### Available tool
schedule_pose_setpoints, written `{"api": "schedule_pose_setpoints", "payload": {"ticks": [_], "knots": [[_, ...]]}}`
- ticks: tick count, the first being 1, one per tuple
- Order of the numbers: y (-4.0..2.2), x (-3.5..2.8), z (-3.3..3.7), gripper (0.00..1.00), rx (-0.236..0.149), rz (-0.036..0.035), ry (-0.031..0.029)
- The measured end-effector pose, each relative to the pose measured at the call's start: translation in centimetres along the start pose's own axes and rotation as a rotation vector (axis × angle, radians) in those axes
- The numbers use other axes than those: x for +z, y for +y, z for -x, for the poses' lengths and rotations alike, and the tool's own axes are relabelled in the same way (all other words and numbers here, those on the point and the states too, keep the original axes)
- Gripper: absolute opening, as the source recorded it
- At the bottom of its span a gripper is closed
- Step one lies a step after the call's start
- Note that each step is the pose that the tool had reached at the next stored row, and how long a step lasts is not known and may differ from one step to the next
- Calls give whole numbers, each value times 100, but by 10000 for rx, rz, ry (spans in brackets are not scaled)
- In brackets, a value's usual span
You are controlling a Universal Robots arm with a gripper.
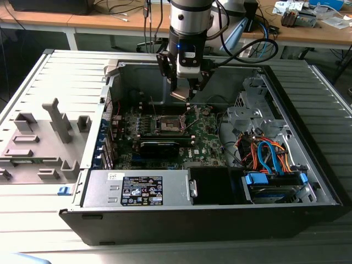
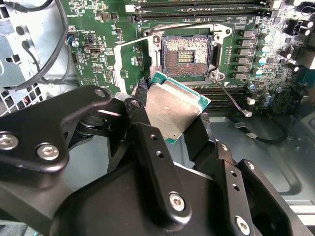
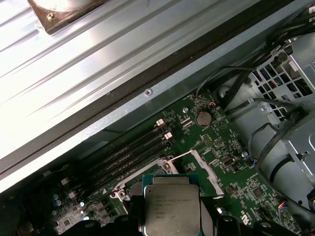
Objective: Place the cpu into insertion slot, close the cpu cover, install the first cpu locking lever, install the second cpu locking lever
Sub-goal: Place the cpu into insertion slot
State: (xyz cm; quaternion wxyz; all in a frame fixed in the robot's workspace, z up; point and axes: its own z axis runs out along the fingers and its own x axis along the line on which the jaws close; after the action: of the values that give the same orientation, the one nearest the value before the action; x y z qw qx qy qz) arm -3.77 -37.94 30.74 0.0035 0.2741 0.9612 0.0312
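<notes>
Long, white-legged, light-wood workbench (image 1: 110,22) spans the rear. Pale grey ribbed metal table (image 1: 33,209) occupies the foreground. Lighting even.

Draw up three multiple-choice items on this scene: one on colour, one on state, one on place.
1. The large motherboard is: A red; B green; C white.
2. The small square metal-rimmed insertion slot is: A empty and uncovered; B filled; C shut under its plate.
3. The small flat silvery-grey square cpu is: A seated in the slot; B gripped by the black tool above the board; C lying on the board.
Answers: B, the board is green; A, its dark contact field shows bare; B, the tool clamps the chip's edges.
</notes>
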Motion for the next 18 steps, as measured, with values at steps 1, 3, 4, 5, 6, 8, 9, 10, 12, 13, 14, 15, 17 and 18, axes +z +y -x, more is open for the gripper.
{"api": "schedule_pose_setpoints", "payload": {"ticks": [1,3,4,5,6,8,9,10,12,13,14,15,17,18], "knots": [[0,0,0,55,8,0,-1],[0,1,0,55,26,0,-1],[0,1,0,55,34,0,-3],[0,1,0,55,41,0,-3],[0,1,0,55,49,-1,-4],[0,1,0,55,63,-1,-4],[0,2,0,55,74,-1,-6],[0,2,0,55,87,-1,-7],[0,2,0,55,105,-1,-8],[0,2,0,55,117,-2,-9],[0,3,0,55,125,-1,-9],[0,3,0,55,132,-2,-10],[0,3,0,55,147,-1,-11],[0,4,0,55,155,-1,-11]]}}
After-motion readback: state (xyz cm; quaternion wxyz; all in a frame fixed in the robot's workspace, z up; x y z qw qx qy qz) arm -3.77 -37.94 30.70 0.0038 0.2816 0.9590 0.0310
